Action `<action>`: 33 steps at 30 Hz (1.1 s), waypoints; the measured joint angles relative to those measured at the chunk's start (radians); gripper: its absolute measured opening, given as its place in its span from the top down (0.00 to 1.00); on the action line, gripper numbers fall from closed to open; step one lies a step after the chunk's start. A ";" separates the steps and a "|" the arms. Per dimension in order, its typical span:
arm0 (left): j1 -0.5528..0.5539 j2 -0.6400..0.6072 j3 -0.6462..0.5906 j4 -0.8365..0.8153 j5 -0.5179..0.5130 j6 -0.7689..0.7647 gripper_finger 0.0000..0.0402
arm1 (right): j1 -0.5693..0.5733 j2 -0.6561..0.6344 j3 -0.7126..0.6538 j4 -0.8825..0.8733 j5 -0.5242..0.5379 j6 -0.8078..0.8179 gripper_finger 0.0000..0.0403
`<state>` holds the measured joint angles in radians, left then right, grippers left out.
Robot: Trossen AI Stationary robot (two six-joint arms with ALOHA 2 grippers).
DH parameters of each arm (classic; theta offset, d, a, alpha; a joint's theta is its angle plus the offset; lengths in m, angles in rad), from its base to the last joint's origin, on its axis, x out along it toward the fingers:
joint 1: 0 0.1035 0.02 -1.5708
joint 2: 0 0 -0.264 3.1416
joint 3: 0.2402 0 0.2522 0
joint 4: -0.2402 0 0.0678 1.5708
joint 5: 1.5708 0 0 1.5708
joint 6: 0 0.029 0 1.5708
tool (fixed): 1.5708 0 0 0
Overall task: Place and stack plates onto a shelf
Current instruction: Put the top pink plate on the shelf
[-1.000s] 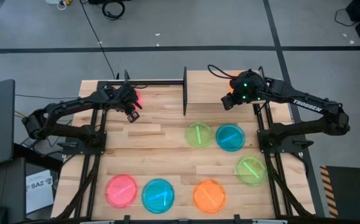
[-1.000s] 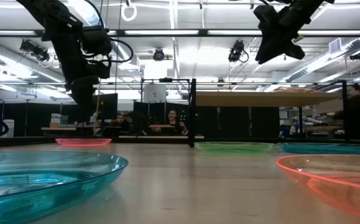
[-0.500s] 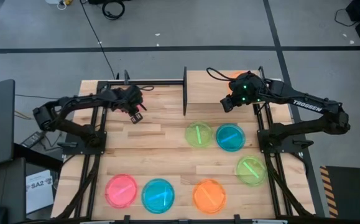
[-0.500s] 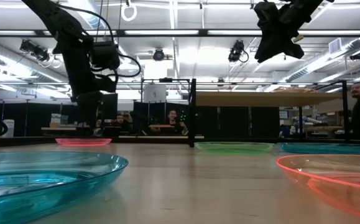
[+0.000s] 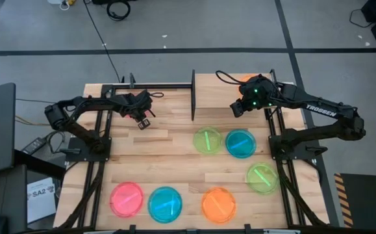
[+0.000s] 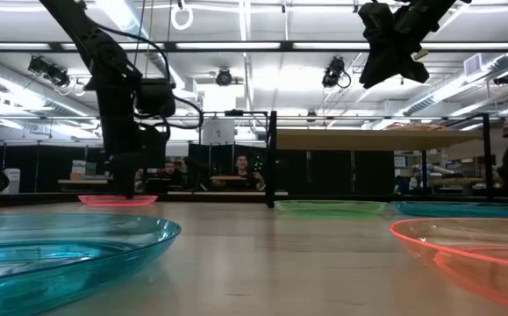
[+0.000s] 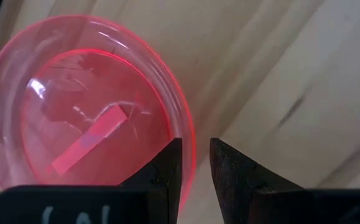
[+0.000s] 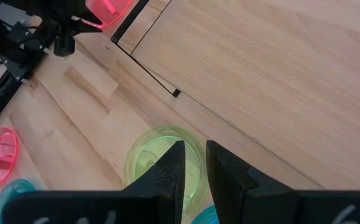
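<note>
High view: "TROSSEN" on right arm

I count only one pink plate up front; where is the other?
The second pink plate lies far back on the table's left side, under the left end effector, beside the black frame.

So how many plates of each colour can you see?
Pink plates: 2
Blue plates: 2
Green plates: 2
Orange plates: 2
Total: 8. The right arm may hide more on the shelf.
</note>
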<state>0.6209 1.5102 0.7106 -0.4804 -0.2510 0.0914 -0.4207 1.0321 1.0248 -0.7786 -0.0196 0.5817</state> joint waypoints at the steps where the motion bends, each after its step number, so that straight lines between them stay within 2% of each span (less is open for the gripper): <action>1: 0.000 0.007 0.000 0.009 -0.006 0.000 0.78 | 0.000 0.000 0.000 0.000 0.000 0.000 0.82; 9: -0.001 0.059 0.002 0.031 -0.034 0.000 0.78 | 0.000 0.000 0.000 0.000 0.001 0.000 0.82; 18: 0.007 0.061 0.001 0.047 -0.041 0.002 0.79 | 0.000 0.000 0.000 0.000 0.003 0.000 0.82; 29: 0.011 0.063 0.000 0.061 -0.052 0.010 0.96 | 0.000 0.000 0.000 0.000 0.003 0.000 0.82; 33: 0.011 0.063 0.000 0.061 -0.052 0.010 0.98 | 0.000 0.000 0.000 0.000 0.003 0.000 0.82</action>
<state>0.6319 1.5730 0.7105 -0.4198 -0.3027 0.1017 -0.4206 1.0321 1.0248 -0.7784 -0.0166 0.5816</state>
